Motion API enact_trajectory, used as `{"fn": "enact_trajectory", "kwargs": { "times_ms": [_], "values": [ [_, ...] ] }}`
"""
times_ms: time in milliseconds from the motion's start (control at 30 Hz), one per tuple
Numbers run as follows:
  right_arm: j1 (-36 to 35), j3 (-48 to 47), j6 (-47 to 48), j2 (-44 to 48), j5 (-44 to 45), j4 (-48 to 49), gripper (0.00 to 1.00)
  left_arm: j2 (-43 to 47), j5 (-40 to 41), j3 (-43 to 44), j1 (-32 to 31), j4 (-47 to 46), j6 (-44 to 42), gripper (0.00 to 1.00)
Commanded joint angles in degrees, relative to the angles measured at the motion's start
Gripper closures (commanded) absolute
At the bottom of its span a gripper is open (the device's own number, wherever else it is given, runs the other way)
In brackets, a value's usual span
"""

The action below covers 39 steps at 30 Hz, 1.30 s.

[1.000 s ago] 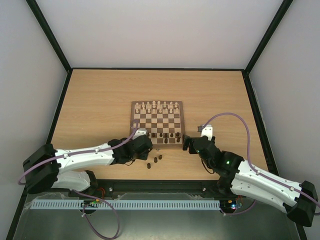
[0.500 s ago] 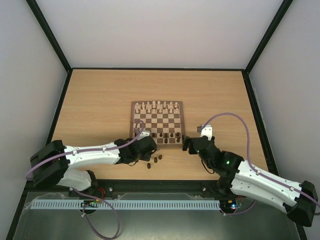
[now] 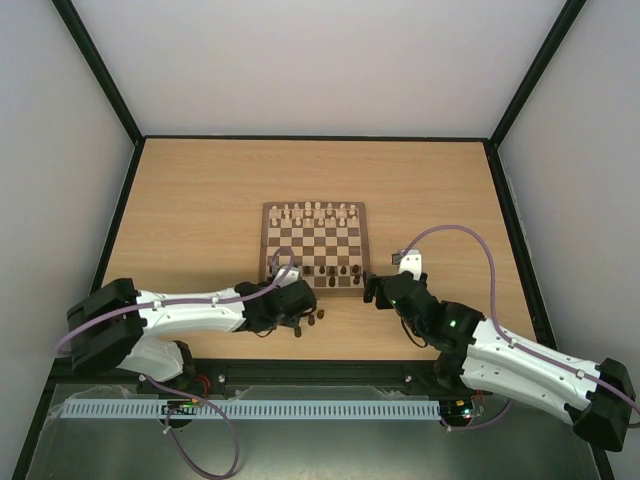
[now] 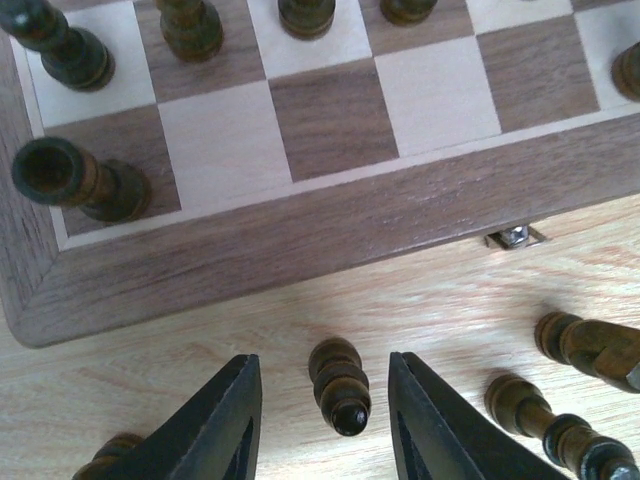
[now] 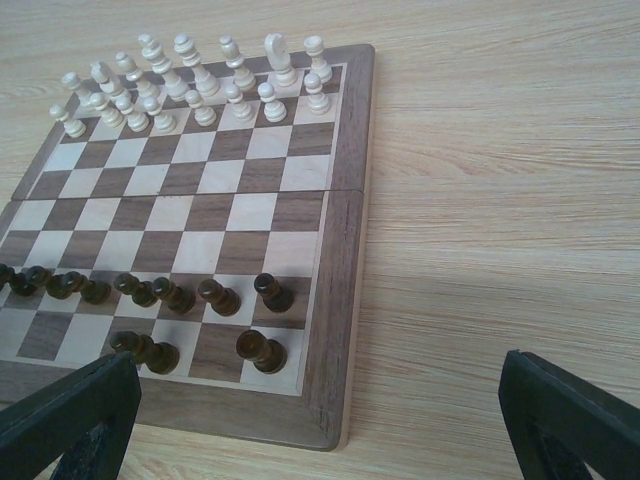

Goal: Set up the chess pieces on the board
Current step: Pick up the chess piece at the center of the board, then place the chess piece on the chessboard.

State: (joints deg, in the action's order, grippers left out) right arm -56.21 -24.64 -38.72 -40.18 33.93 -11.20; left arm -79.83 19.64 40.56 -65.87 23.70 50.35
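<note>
The board (image 3: 314, 213) lies mid-table, with dark brown pieces (image 3: 332, 270) along its near rows. My left gripper (image 4: 325, 410) is open, low over the table just in front of the board's near border (image 4: 300, 240). An upright dark brown piece (image 4: 340, 383) stands on the table between its fingers, untouched. More loose dark pieces (image 4: 575, 340) lie to its right, also seen in the top view (image 3: 316, 319). My right gripper (image 5: 320, 425) is open wide and empty, hovering off the board's near right corner (image 5: 335, 390). A dark rook (image 5: 260, 350) stands in that corner square.
Cream-white pieces (image 5: 190, 75) fill the board's two far rows. A small metal clasp (image 4: 514, 237) sticks out of the board's near edge. Black frame rails (image 3: 120, 215) border the wooden table (image 3: 200, 190) on all sides.
My left gripper has moved back from the board's near left corner, down and right to the loose pieces on the table. The right arm has hardly moved.
</note>
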Motion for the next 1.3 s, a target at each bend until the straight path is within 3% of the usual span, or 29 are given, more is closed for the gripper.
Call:
{"fn": "enact_trajectory", "kwargs": {
  "times_ms": [0,300,433,800,1267],
  "values": [
    [0.21,0.08,0.54,-0.33,0.47,0.74,0.01,-1.4,2.07,1.18,-1.32,2.62,2.0,0.65],
    [0.21,0.1,0.57,-0.34,0.3,0.74,0.01,-2.64,2.44,1.86,-1.81,2.77,1.92,0.88],
    [0.19,0.08,0.62,-0.41,0.11,0.83,0.01,-3.33,3.14,3.74,-1.81,3.56,1.1,0.93],
    [0.14,0.06,0.66,-0.25,0.02,0.74,0.01,-3.3,5.14,14.32,1.11,8.85,-5.99,0.92],
    [0.24,0.06,0.67,-0.77,-0.04,0.9,0.01,-6.33,2.16,14.94,6.88,5.83,-11.26,0.91]
  ]
}}
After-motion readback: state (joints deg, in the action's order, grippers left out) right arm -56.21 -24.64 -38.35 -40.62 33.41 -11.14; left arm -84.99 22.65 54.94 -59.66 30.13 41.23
